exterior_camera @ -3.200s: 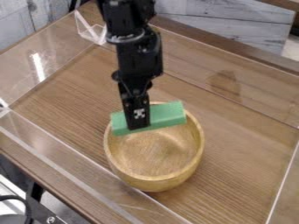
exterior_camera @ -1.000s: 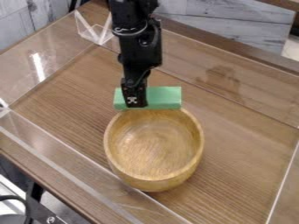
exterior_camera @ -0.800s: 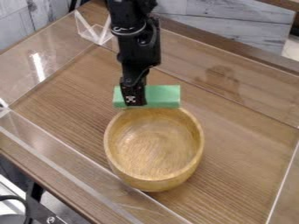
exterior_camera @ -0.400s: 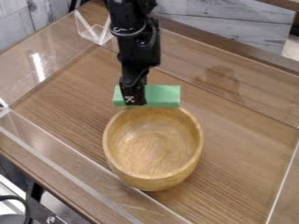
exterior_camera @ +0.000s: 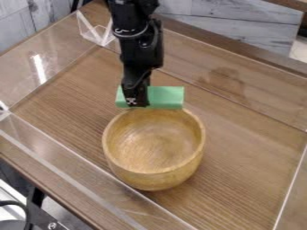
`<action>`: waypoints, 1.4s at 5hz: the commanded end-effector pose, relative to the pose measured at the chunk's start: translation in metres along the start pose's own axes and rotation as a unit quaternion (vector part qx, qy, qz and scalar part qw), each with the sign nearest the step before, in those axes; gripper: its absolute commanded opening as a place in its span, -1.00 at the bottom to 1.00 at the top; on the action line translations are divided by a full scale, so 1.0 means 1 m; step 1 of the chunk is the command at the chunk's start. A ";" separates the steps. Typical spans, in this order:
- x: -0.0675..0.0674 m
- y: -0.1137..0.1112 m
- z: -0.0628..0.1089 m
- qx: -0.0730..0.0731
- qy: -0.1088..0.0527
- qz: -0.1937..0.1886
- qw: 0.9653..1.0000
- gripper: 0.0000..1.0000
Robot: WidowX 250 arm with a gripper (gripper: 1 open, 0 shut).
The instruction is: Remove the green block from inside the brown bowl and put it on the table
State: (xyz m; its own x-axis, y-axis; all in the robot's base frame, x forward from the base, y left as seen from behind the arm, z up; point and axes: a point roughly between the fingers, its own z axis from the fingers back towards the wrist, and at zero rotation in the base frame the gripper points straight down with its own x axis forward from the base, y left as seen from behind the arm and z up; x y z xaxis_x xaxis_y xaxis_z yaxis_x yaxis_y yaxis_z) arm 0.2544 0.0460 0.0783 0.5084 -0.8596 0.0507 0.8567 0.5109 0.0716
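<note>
Green block (exterior_camera: pixel 161 97) is held at the far rim of the brown bowl (exterior_camera: pixel 153 149), overlapping the rim and about level with it, pinched at its left end by the jaws of the gripper (exterior_camera: pixel 133 97), which points straight down. The block's underside is not yet on the wood; its lower edge shows in front of the bowl's far rim.

Judging from this, moving the block clear of the bowl and lowering it to the bench remain before the release, which carries the risk. The block lies so close to the bowl that, if it is let go while tilted or resting partly on the rim, it could tip back inside or end up leaning on the bowl. A grip at one end also lets the free end sag or swing. Lifting away carelessly could nudge the bowl.

The bench is brown wood grain, ringed by low clear acrylic walls (exterior_camera: pixel 48 54) that catch glare. Beyond them a pale wall or board shows at upper right, and dark cabling or hardware at lower left.
</note>
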 end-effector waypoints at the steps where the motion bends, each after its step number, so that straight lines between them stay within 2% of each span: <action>1: -0.005 0.009 0.007 0.015 -0.005 0.007 1.000 -1.00; 7: -0.027 0.037 0.011 0.024 -0.020 0.037 0.999 -1.00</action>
State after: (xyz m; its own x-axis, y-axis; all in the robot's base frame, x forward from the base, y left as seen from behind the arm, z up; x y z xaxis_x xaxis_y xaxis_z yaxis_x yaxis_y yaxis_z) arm 0.2613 0.0810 0.0756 0.5616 -0.8232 0.0837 0.8222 0.5665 0.0552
